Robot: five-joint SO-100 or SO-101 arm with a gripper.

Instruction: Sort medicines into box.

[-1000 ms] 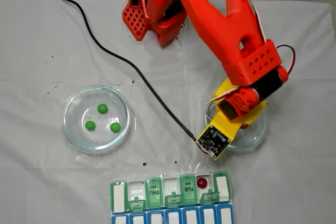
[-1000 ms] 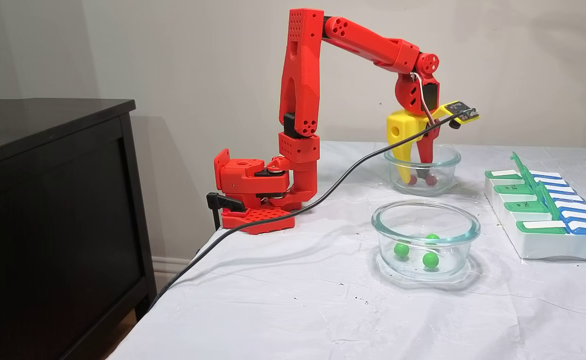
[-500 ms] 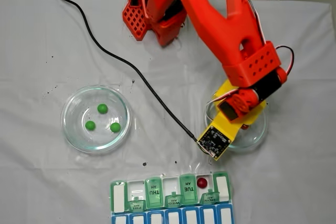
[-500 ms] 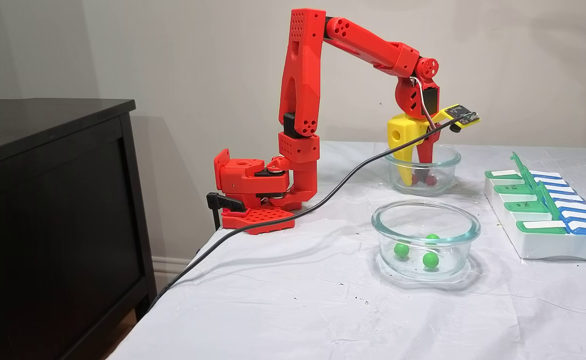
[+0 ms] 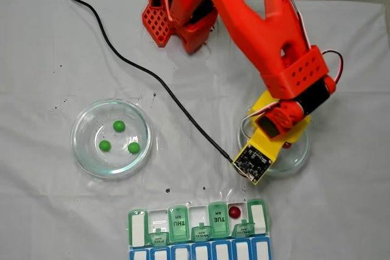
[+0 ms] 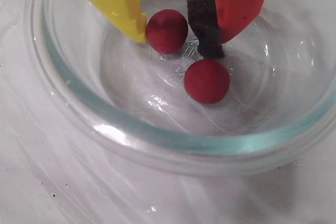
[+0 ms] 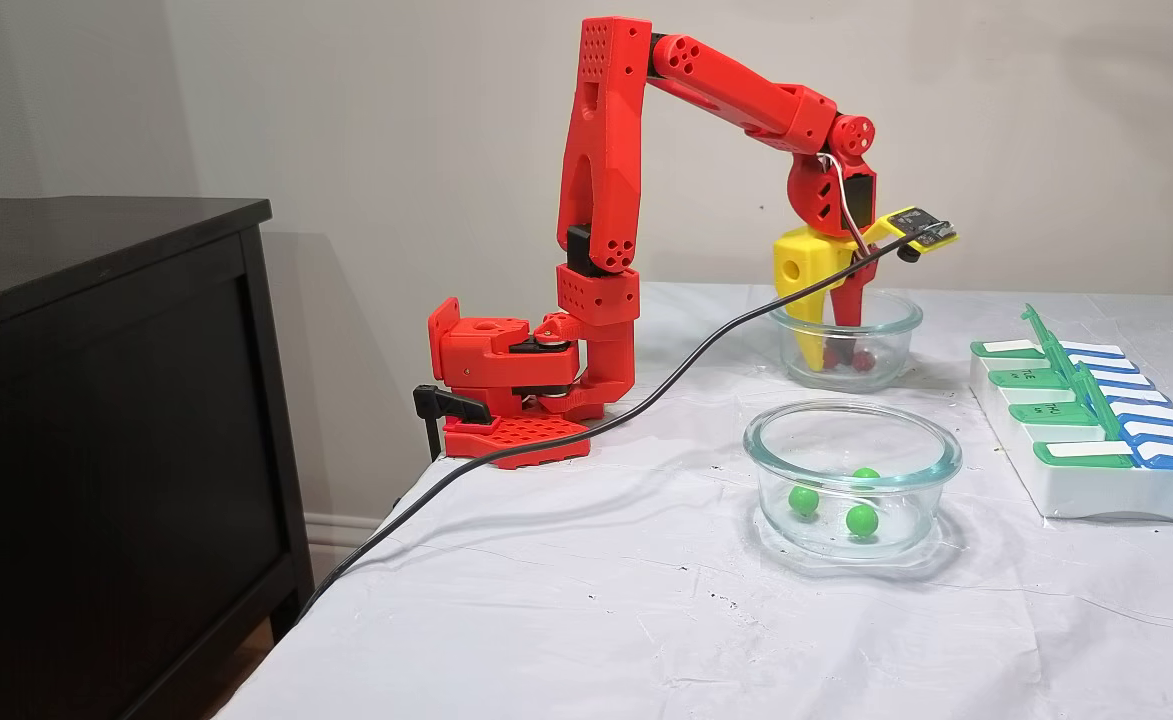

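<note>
Tool gaping narrowly around one red ball | arm hiding dish contents overhead | box cropping at bottom edge

Glass dish wall around pincer

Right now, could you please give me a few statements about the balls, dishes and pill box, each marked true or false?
1. Three green balls lie in one glass dish. True.
2. The gripper is lifted clear of the other dish. False: its fingers reach down inside it.
3. Two red balls lie in that dish. True.
4. The pill box holds no ball. False: one red ball sits in an open cell.
</note>
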